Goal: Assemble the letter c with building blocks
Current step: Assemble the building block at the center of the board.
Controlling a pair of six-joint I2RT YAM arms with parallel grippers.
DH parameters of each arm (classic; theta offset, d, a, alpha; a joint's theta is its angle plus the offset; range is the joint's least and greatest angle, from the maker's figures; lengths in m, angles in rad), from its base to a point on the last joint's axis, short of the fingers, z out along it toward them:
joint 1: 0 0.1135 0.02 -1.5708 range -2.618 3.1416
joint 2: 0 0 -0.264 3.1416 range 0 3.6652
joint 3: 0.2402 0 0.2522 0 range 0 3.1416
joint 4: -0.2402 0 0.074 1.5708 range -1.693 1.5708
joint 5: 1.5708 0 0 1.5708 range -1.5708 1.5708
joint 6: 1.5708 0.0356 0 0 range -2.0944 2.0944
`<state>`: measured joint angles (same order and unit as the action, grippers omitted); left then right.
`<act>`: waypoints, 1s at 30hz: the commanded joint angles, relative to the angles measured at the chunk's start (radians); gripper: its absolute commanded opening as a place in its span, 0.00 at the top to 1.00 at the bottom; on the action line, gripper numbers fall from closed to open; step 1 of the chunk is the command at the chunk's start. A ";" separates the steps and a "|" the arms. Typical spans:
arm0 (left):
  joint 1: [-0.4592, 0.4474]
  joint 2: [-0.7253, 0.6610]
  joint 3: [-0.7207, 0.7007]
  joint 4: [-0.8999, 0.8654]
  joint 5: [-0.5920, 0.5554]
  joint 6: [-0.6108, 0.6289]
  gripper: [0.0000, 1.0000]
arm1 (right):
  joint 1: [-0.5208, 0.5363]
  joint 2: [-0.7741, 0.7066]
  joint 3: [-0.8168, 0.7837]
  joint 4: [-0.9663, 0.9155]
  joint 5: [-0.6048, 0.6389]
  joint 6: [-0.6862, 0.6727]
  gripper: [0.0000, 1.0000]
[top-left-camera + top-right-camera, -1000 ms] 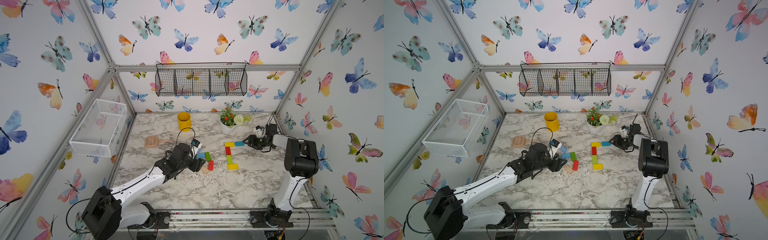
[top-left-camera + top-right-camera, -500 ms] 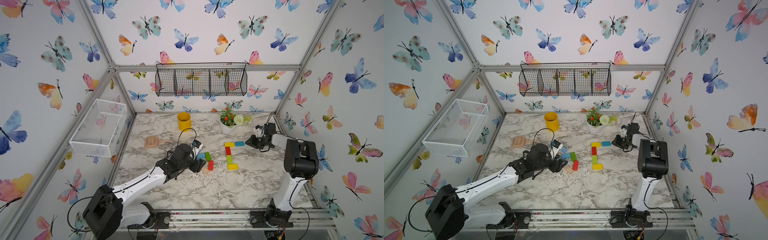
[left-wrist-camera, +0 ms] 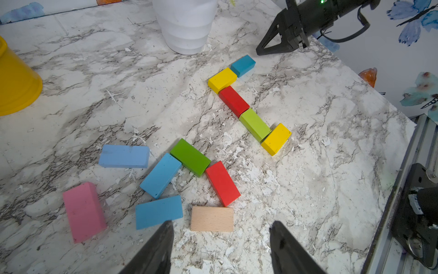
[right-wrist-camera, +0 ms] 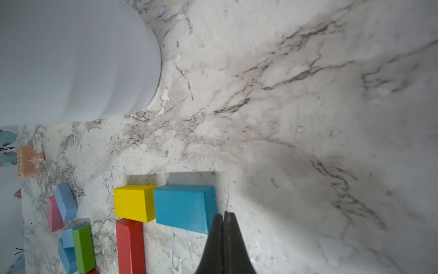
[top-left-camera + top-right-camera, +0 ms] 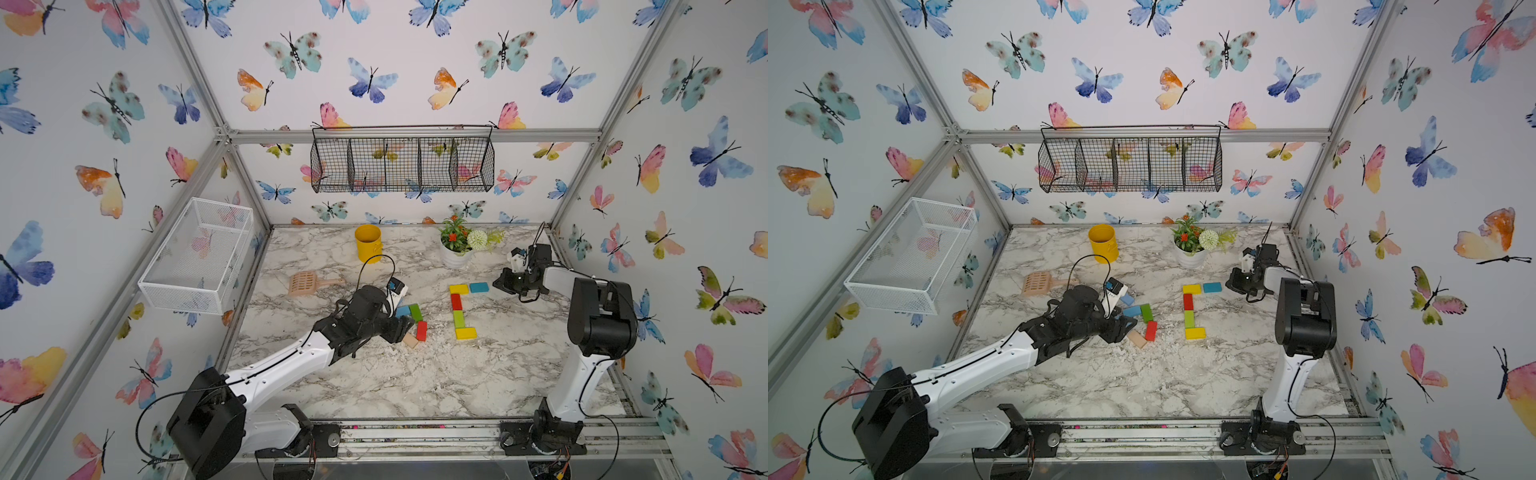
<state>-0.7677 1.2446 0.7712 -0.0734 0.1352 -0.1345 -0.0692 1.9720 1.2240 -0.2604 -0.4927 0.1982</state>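
**blockhead_42:** The letter's mostly there on the worktop [image 3: 308, 180]. The top yellow block [image 3: 222, 80] has the teal block [image 3: 243, 65] beside it. A red block [image 3: 233, 100] and a light green block [image 3: 254, 123] run down the spine to the bottom yellow block [image 3: 276, 138]. I'd guess the lower arm just wants one more piece.

**marble_mike:** The right fingers [image 4: 220, 237] worry me though. They're pinched together with nothing in them, and the tip is parked just beside the teal block's end. Any drift forward shoves teal into the yellow and kinks the top row.

**blockhead_42:** Yep. And the left fingers [image 3: 158, 246] are spread wide on either side of the tan block [image 3: 212, 218] over in the loose pile. They're still well above the table. A blue block [image 3: 158, 211] sits just beside the tan one. The spare red block [image 3: 222, 183] touches the tan one's corner, or near enough.

**marble_mike:** So a sloppy close lower down could pinch blue along with tan, or drag the red one off.

**blockhead_42:** Plus if tan goes next to the bottom yellow, setting it down crooked could knock the spine out of line.
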 commanded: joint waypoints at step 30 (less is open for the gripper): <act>-0.011 0.032 0.032 -0.030 -0.013 0.018 0.35 | 0.029 0.084 0.032 -0.013 -0.064 -0.033 0.97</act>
<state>-0.7738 1.2713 0.7761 -0.0879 0.1352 -0.1307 -0.0486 2.0361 1.2503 -0.2504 -0.5442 0.1814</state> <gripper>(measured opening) 0.654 0.039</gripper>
